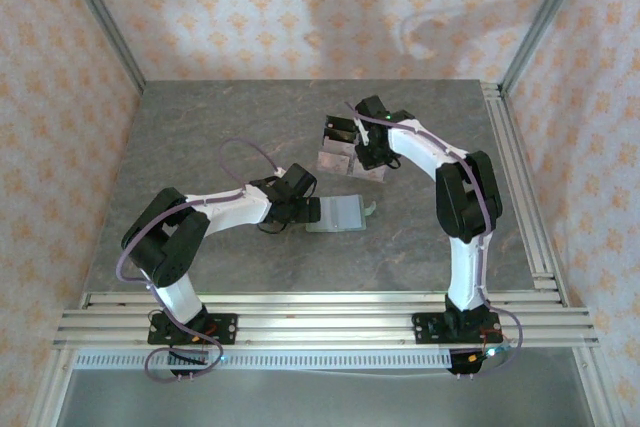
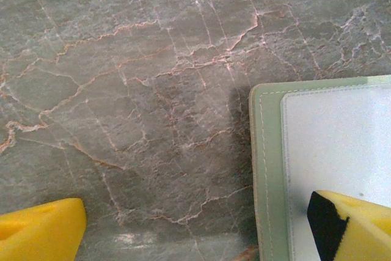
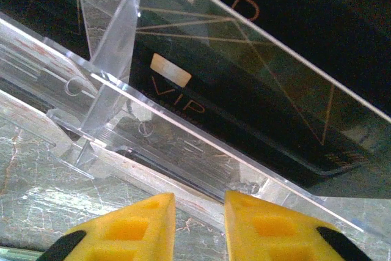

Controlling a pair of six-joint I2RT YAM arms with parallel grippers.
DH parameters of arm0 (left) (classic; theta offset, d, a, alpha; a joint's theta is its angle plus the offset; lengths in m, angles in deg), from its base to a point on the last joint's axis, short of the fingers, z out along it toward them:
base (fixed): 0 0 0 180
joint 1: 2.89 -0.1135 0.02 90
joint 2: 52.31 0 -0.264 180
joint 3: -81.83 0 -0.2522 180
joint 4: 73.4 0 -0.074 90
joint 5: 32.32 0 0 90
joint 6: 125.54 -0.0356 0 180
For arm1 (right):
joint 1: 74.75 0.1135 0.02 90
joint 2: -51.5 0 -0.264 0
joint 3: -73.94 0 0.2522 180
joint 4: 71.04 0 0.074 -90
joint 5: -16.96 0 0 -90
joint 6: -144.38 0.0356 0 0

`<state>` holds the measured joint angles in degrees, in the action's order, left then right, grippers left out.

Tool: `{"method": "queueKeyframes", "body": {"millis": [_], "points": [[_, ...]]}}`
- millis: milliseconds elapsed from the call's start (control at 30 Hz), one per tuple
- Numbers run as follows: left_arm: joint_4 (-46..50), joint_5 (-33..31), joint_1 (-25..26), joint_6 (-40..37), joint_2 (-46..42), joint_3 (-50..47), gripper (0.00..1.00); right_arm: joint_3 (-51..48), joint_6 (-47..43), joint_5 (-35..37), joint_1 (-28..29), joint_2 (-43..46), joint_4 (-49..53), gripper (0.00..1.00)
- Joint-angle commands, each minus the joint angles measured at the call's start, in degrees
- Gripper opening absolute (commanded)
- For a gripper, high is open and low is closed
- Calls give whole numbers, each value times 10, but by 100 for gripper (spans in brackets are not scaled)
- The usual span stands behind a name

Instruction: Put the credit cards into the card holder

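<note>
Fetching a card from the stand, by the look of it. Right pincer (image 3: 198, 212) narrow, low before the clear stand (image 3: 110, 96) with the black credit cards (image 3: 244, 114); closed on anything or not, cannot tell. Left pincer (image 2: 195, 230) wide, one finger over the green card holder (image 2: 269, 169) flat on the table (image 2: 122, 90). Next, probably: grip one card edge, lift out, carry over. Readable on the cards: "VIP" in gold; small print too fine.

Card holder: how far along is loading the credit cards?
Done: nothing visible; the black credit cards sit in the clear stand. In hand: right gripper at the stand, jaws narrow; left gripper open, one finger over the card holder. Left: every card.
</note>
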<state>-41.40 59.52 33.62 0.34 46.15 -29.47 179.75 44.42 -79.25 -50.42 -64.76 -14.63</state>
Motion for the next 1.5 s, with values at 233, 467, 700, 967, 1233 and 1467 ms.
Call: {"method": "queueKeyframes", "body": {"millis": [233,467,700,967,1233,1467], "points": [[5,-13,1,-5,14,10,95,-20,-11,-31,37,39,42,24],[7,-14,1,-5,17,11,95,-15,-43,10,40,51,14,31],[10,-15,1,-5,17,13,95,-13,-78,23,44,31,-2,31],[15,-16,1,-5,15,16,95,-1,-85,15,47,2,-6,30],[13,-15,1,-4,16,16,95,1,-90,11,51,-10,0,27],[11,-14,1,-3,17,14,95,-1,-94,2,50,-8,4,13]]}}
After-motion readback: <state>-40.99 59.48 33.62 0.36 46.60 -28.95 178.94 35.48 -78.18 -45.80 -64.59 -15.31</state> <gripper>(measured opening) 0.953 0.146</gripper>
